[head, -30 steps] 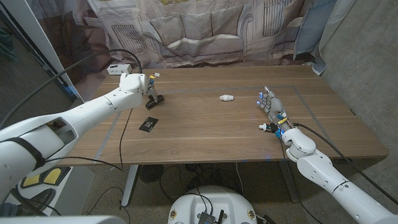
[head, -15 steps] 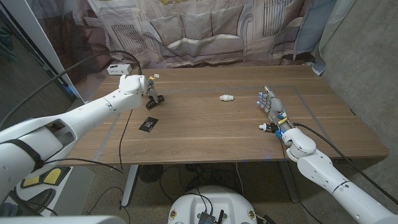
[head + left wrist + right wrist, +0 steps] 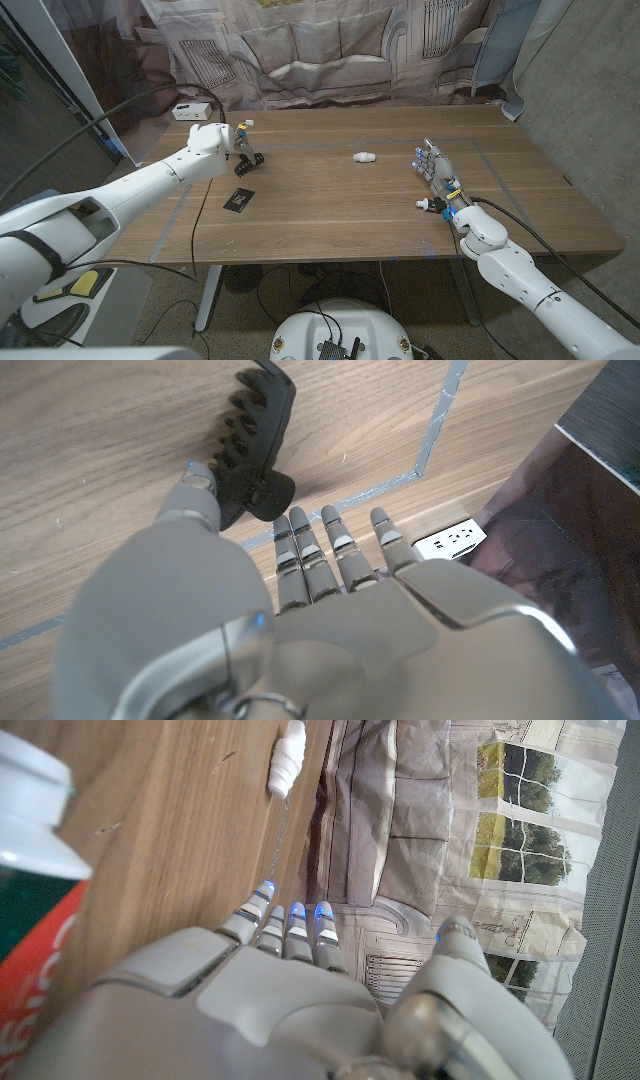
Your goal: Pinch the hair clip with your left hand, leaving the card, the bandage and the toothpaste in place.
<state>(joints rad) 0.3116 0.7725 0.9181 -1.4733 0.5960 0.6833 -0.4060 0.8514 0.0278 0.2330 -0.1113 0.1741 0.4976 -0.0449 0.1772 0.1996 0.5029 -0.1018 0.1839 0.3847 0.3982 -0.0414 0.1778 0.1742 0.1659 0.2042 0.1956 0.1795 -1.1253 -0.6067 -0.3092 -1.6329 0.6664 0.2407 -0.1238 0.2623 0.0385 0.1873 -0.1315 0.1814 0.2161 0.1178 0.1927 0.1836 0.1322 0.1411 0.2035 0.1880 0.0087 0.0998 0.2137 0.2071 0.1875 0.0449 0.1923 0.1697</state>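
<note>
Left wrist view: only the thumb of the part-open left hand (image 3: 222, 139) touches the black hair clip (image 3: 248, 160), teeth pointing away, on the table (image 3: 330, 200) (near its far left corner). A black card (image 3: 237, 200) lies just nearer. The bandage (image 3: 364, 156) sits mid-table. The right hand (image 3: 440, 180) stands released, toothpaste (image 3: 30, 870) beside it.

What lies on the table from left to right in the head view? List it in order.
White left hand → black toothed hair clip → small white rolled bandage → grey right hand. The black card sits nearer, below the clip, so its place overlaps.
</note>
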